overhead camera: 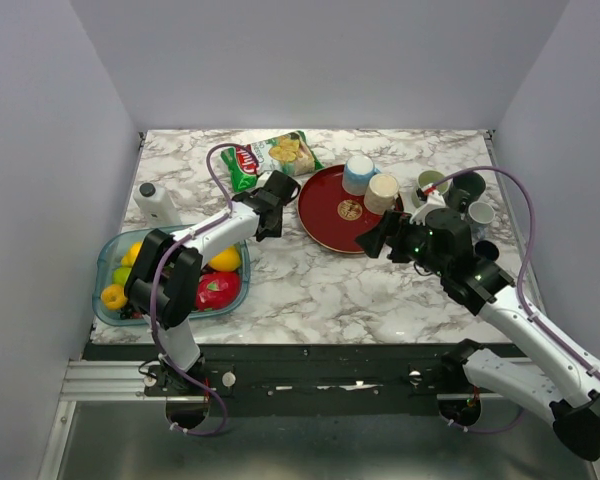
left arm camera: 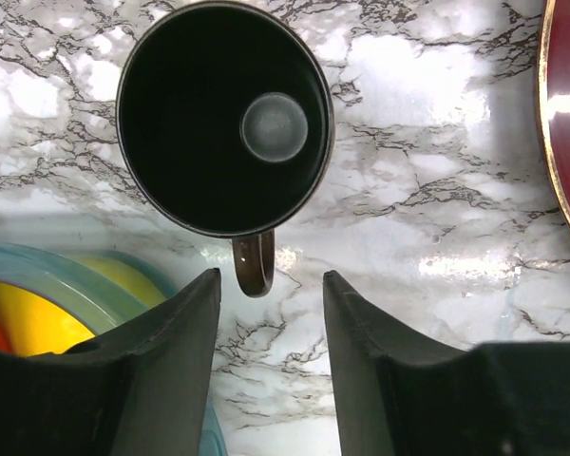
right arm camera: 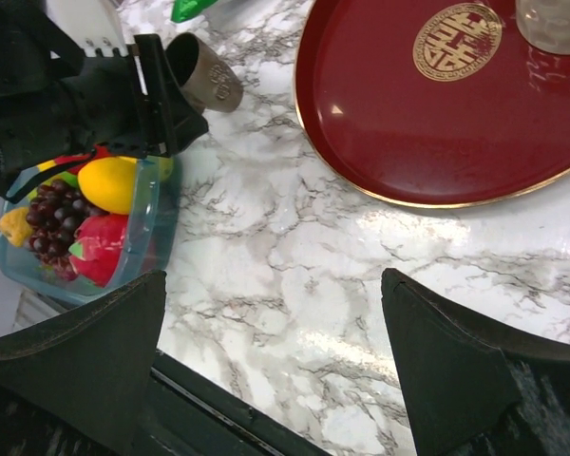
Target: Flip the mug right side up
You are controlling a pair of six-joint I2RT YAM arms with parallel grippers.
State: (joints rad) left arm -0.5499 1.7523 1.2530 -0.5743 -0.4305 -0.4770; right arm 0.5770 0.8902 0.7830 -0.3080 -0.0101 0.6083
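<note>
**Left wrist view.** My left end effector [left arm camera: 269, 280] is open, with its two fingers [left arm camera: 176, 342] set well apart and clamped on nothing. The handle [left arm camera: 255, 268] of the mug [left arm camera: 218, 114] dips just into the gap between the fingertips. Marble shows on either side of the handle, so neither finger touches it. The mug is on the counter [overhead camera: 310, 290] between the fruit tub [right arm camera: 161, 209] and the red plate [right arm camera: 437, 133], just beside the tub's rim. Its mouth opens straight toward the wrist camera. The round floor shows at the bottom of the dark interior, and counter shows all round the wall. The long axis runs along my line of sight, up off the counter, mouth uppermost. The handle points back at the end effector.

**Right wrist view.** My right end effector [right arm camera: 275, 313] is spread wide and holds nothing, hanging over marble near the plate's edge. From here the mug reads as a bronze cylinder close against the left end effector. A mark on its wall is too small to read.

**Writing.** The plate carries a gold medallion [right arm camera: 456, 40] with a Chinese-style character at its centre. The green snack bag [overhead camera: 275, 158] at the far side of the counter has a red logo that reads "Chio".
</note>
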